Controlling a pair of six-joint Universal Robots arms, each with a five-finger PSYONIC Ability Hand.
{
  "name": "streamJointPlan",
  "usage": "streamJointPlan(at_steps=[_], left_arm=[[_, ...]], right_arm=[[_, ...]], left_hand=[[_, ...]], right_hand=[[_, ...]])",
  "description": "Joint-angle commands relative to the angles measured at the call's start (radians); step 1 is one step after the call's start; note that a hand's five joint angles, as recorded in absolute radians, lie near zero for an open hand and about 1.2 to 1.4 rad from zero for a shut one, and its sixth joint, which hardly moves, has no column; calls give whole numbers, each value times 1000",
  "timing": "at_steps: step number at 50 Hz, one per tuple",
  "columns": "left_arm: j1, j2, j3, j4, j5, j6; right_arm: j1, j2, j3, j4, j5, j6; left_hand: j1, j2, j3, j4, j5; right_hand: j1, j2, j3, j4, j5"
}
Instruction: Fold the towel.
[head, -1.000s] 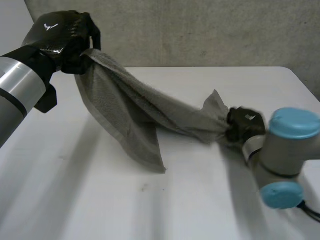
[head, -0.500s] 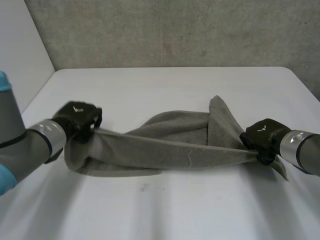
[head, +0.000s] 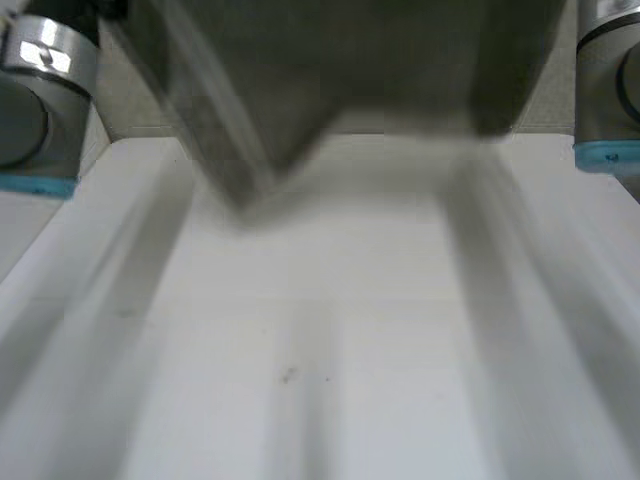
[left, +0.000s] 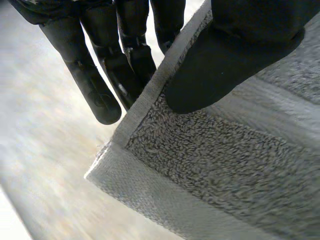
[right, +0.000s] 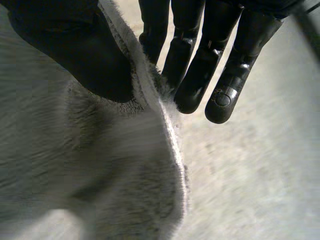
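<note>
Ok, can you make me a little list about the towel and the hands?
towel: grey, held up high over the table
left hand: thumb and fingers pinch the towel's edge near a corner
right hand: thumb and fingers pinch the towel's edge
table: white, below the hanging towel

One towel (left: 225, 165), two hands (left: 92, 80) (right: 195, 65), one table (head: 330, 330)

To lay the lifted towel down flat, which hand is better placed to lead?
Probably the left hand: it pinches the towel right beside a corner, so it controls that edge. The right hand also pinches an edge, but I cannot tell how near a corner.
</note>
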Motion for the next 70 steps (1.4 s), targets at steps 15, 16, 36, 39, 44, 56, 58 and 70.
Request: streamJointPlan(at_steps=[15,16,36,39,44,56,58,70], left_arm=[[46,7,-547,-226,3,-72],[46,6,-576,-232,9,-47],[61,78,-662,-286,19,65],[66,84,-665,-286,19,66],[72,89,-665,-287,19,66],[67,92,-692,-298,19,62],[67,100,-701,-303,19,62],[98,299,-695,-593,19,79]], right_arm=[[-20,126,544,408,-227,-14],[-20,146,568,407,-229,-16],[-189,75,648,420,-220,270],[-201,77,653,420,-220,277],[-259,88,668,420,-229,287],[-296,105,667,425,-384,372],[-302,98,665,436,-404,397],[-353,-96,572,927,-494,155]], left_hand=[[213,178,179,179,182],[213,178,179,179,182],[213,178,179,179,182],[213,178,179,179,182],[213,178,179,179,182],[213,178,179,179,182],[213,178,179,179,182],[213,178,179,179,182]], right_hand=[[450,225,212,206,244],[450,225,212,206,244],[-157,-381,-395,-401,-362],[-142,-367,-380,-386,-348],[4,-220,-234,-240,-201],[450,225,212,206,244],[450,225,212,206,244],[450,225,212,206,244]])
